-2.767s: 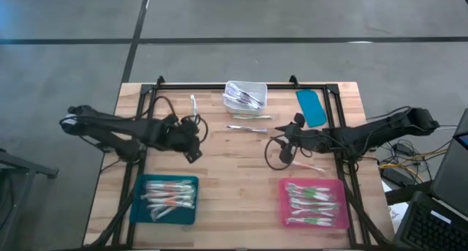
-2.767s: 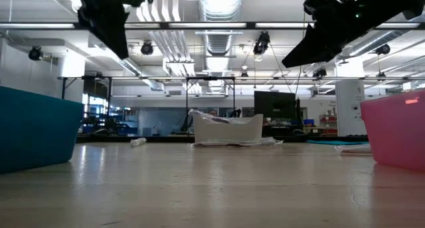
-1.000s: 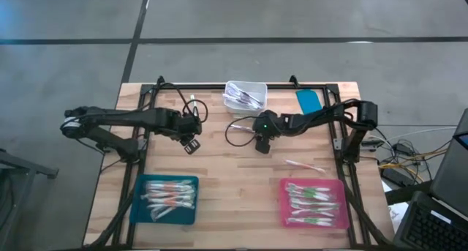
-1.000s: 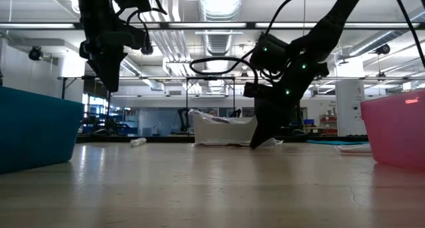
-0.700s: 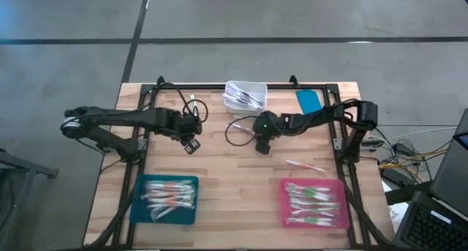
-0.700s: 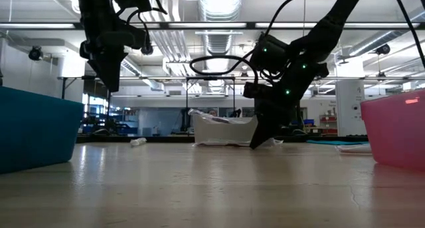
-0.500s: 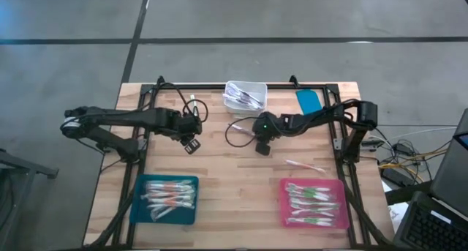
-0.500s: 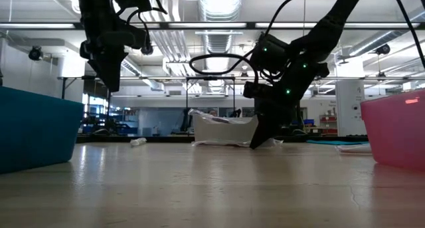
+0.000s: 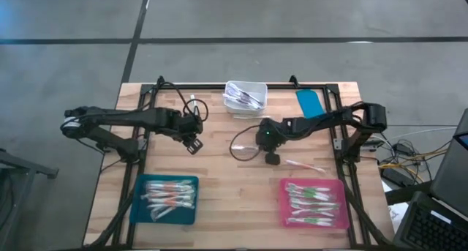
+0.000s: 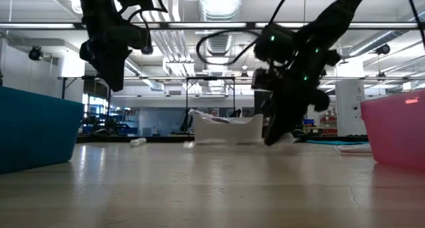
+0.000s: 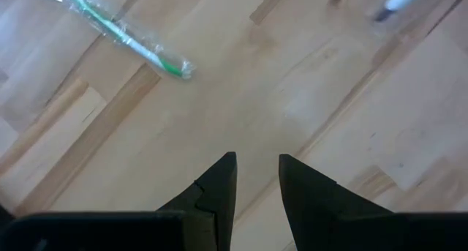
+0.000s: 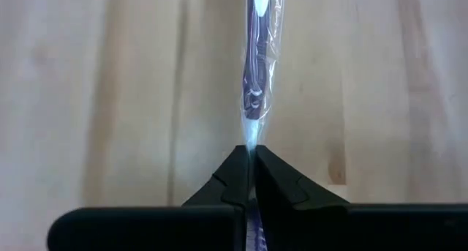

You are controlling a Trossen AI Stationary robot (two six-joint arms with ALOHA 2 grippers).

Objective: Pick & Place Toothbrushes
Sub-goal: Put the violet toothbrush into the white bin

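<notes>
My right gripper (image 12: 251,157) is clamped on a toothbrush (image 12: 255,83), a thin white stick with a dark purple end, sealed in a clear crinkled wrapper, held over bare wood just in front of the white bin (image 9: 245,96). My left gripper (image 11: 257,170) hangs to the left of that bin, fingers slightly apart and holding nothing, near a green-accented wrapped toothbrush (image 11: 121,36) lying on the table.

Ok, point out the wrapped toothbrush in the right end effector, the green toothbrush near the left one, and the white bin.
wrapped toothbrush (image 12: 254,83), right wrist view, purple handle inside wrapper
green toothbrush (image 11: 121,33), left wrist view, mid-handle
white bin (image 9: 246,88), high view, rim
</notes>
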